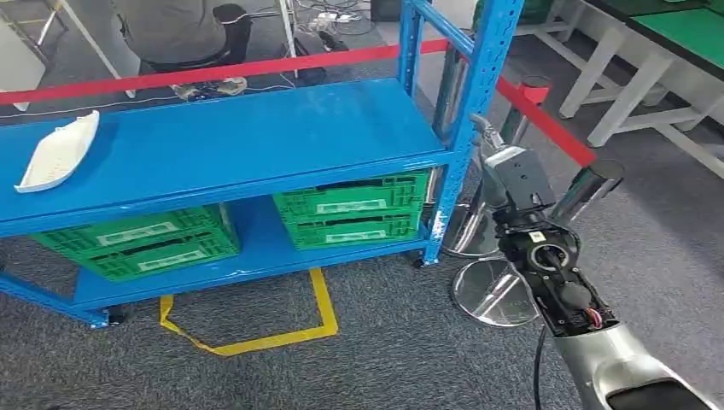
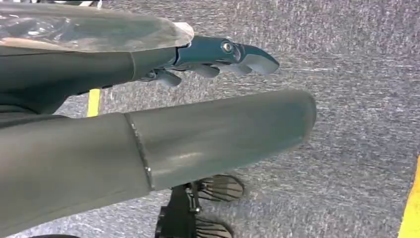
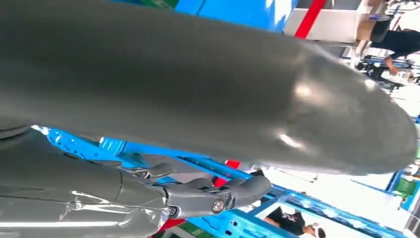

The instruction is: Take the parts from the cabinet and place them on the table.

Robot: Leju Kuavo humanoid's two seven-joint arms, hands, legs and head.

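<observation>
Bright even indoor light, soft shadows under the blue shelf (image 1: 230, 137); wrist views blurred close up, glare blown-out white

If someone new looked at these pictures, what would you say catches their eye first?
Most likely the bright blue cabinet across the head view, with a lone white part lying at the left end of its top shelf. Green crates fill the lower shelf, and a red barrier tape runs behind. The right arm reaches up beside the cabinet's right post.

Right arm (image 1: 598, 359): silver shell, black wrist w/ round socket, red wires, black cable; hands dark grey, screws.
</observation>
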